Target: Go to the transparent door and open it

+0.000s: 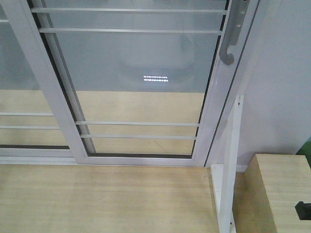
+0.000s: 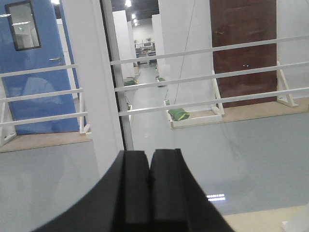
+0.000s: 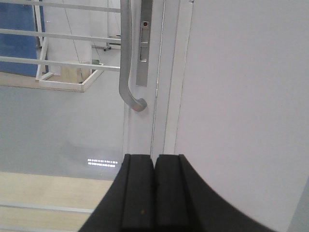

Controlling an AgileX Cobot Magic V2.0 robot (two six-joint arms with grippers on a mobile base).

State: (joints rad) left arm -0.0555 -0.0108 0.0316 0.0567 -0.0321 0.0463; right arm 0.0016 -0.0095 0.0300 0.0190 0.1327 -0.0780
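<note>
**Front view.** The transparent door (image 1: 141,63) fills the upper middle. Thin white bars cross its glass, and its bottom rail meets the pale wooden floor (image 1: 97,199). On its right stile, near the top right of the view, sits the handle (image 1: 227,48), a pale bar running up and down with a hook at its lower end. A second glass panel (image 1: 19,63) overlaps it from the left. At the near right, a bare white post (image 1: 232,155) stands just beside a wooden box (image 1: 282,189). Neither claw shows here.

**Left wrist view.** The left claw (image 2: 149,193) is clenched, its fingers pressed together with nothing between them. It faces glass and a broad white upright (image 2: 89,96). A blue door (image 2: 34,63) and a brown door (image 2: 241,43) show far off through the panes. No handle is in sight from this arm.

**Right wrist view.** The right claw (image 3: 154,193) is also clenched and empty. The handle (image 3: 126,63) lies ahead of it, above and slightly left of the tips and clearly apart from them. Its long axis is vertical, and the hook curls right toward the stile. A plain white wall (image 3: 241,96) lies to the right.

The right arm looks much the nearer to the handle. The door shuts against the right jamb, so it probably slides left. The coming move likely means catching the vertical bar from its right side.
</note>
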